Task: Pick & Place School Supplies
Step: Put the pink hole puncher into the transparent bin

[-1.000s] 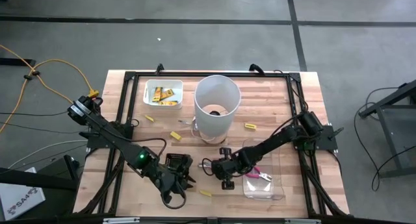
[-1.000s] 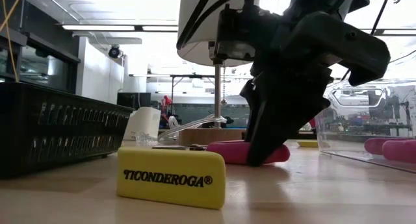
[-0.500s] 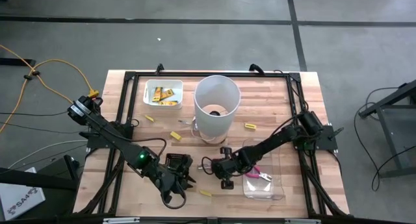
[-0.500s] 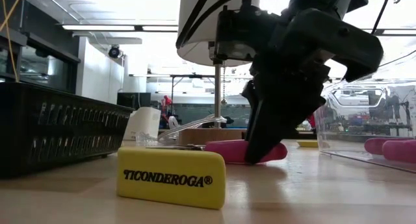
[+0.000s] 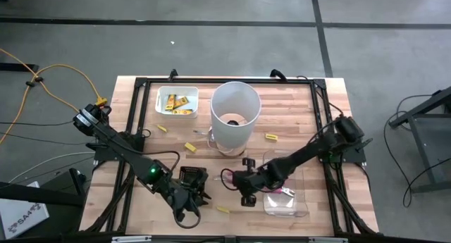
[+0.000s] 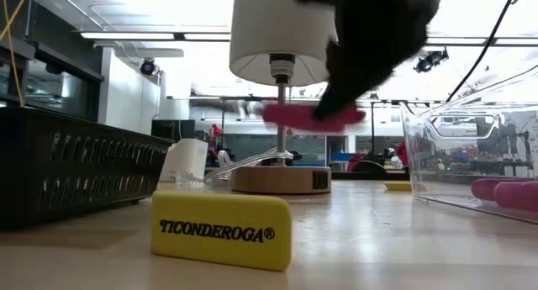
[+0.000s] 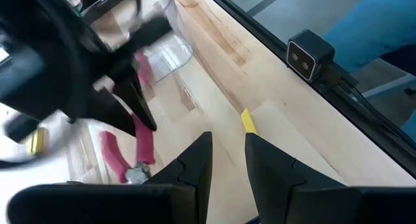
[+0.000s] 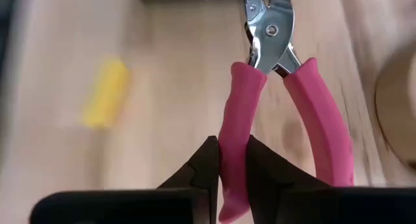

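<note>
My right gripper is shut on a plier-like tool with pink handles and a metal head, above the table's near middle. My left gripper hovers open to its left, nothing between its fingers. A yellow eraser stands on its long narrow edge on the wood near the front edge. A second pink-handled tool lies in a clear container. Other yellow pieces lie on the table. My right gripper pinches one pink handle of the tool between its two fingers, near that handle's free end. The fingers slant down from above. The other handle stays free beside it. The tool is lifted clear of the table, about level.
A tall white cylinder on a round wooden base stands mid-table, just beyond the held tool. A white tray with yellow pieces sits at the far left. A black frame runs round the table edges.
My right gripper has risen from the table with the pink-handled tool, which lay on the wood and now hangs clear of it, about level. The gripper has also rolled a little.
</note>
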